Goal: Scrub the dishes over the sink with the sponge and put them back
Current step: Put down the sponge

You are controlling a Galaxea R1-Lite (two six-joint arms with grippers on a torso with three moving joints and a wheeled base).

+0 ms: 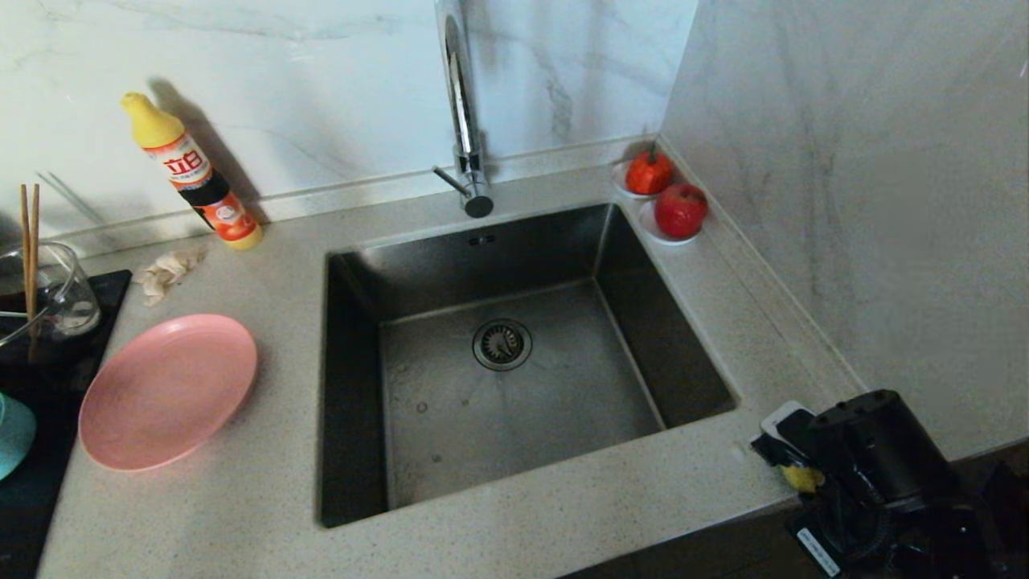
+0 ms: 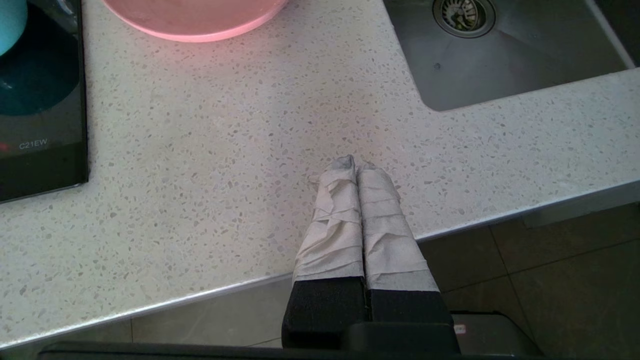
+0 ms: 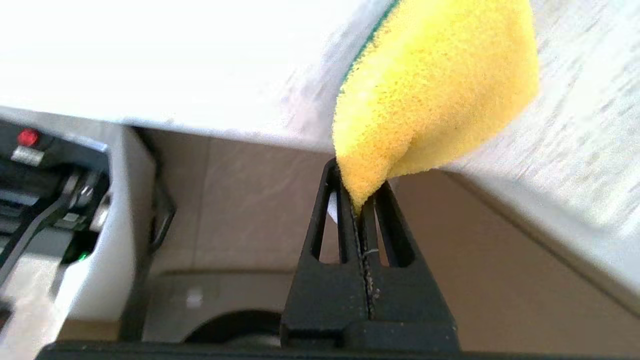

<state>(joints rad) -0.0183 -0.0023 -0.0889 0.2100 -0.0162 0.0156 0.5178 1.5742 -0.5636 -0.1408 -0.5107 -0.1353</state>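
Note:
The pink plate lies flat on the counter left of the sink. The teal bowl shows at the left edge, on the black hob. The chopsticks stand in a glass jug. My right gripper is at the counter's front right corner, shut on the yellow sponge, pinching one corner of it; a green layer shows on its far face. My left gripper is shut and empty, parked over the counter's front edge, nearer than the plate.
A yellow-capped soap bottle leans on the back wall, with a crumpled rag beside it. The chrome tap rises behind the basin. Two saucers with red fruit sit in the back right corner. A wall bounds the right side.

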